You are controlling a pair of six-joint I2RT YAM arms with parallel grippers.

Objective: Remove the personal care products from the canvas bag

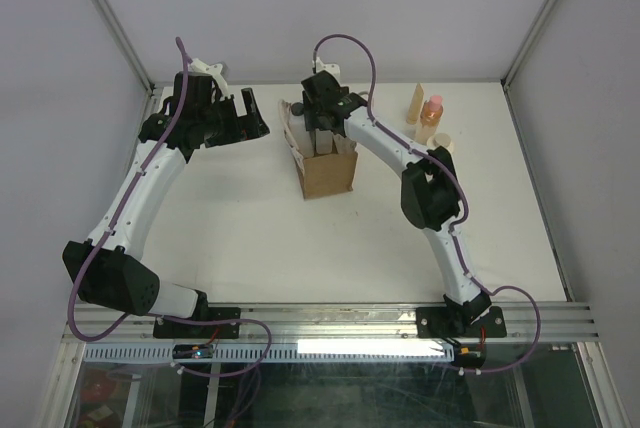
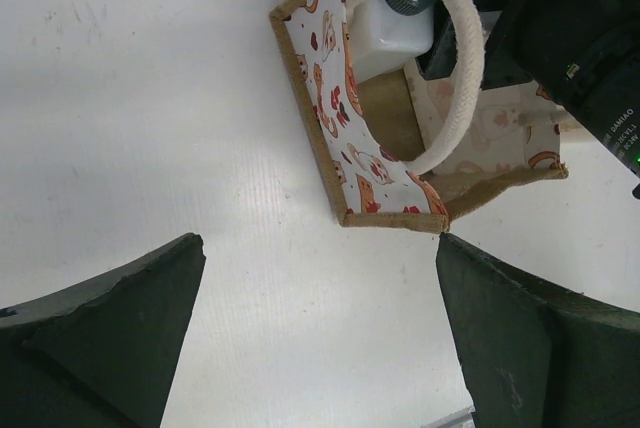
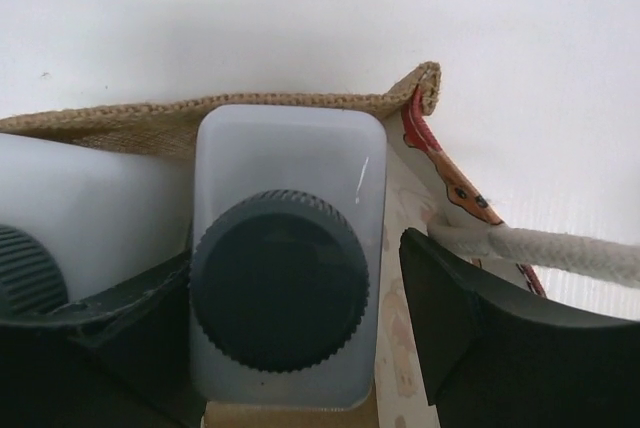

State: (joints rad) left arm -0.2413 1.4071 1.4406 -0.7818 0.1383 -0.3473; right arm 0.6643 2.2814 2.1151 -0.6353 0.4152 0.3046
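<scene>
As right gripper (image 3: 295, 268) straddles bottle (image 3: 290, 148), DAMIAO motor (image 2: 590, 58)

Straight down into bag (image 3: 250, 106): burlap rim along the top, corner pinched at upper right, printed lining (image 3: 447, 176) with red marks down the right side. Inside, square-shouldered white bottle (image 3: 300, 153) with dark ribbed cap (image 3: 278, 280), against the far wall. Second bottle (image 3: 90, 208) touching it on the left, cap cut off by the frame edge. Right gripper (image 3: 295, 258) astride the central bottle: one finger (image 3: 110, 348) against its side, other finger (image 3: 500, 338) just clear, jaws apart. Pale rope handle (image 3: 560, 248) beside that finger. White table (image 3: 300, 18) beyond the rim.
</scene>
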